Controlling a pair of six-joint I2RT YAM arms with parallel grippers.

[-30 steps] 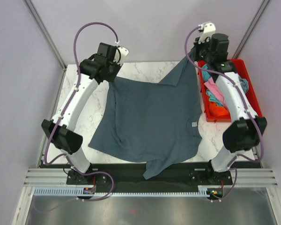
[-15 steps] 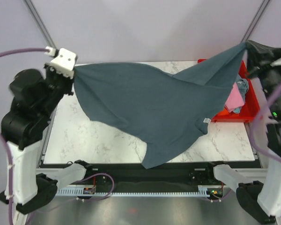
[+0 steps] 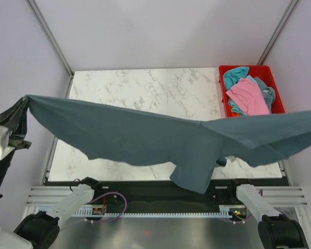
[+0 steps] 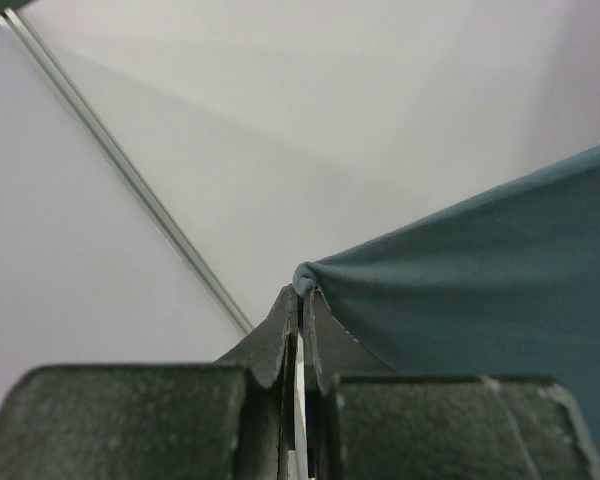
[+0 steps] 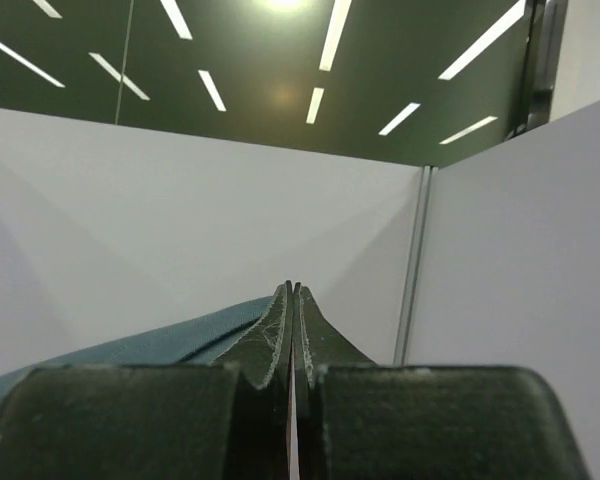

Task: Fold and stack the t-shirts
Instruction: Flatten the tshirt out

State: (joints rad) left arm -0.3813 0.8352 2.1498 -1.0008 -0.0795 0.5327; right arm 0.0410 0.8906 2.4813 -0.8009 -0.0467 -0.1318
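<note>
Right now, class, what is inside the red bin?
The red bin holds a pink shirt lying on a teal shirt. The stretched slate-blue shirt covers its near end, so anything there is hidden.

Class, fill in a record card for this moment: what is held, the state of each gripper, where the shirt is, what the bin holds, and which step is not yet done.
Held item: slate-blue t-shirt
Shirt position: stretched wide in the air above the table, one part hanging down at the near edge
Left gripper: shut on an edge of the shirt
Right gripper: shut, cloth running up to its tips
Red bin: holds pink shirt and teal shirt
Fold: not yet made
</note>
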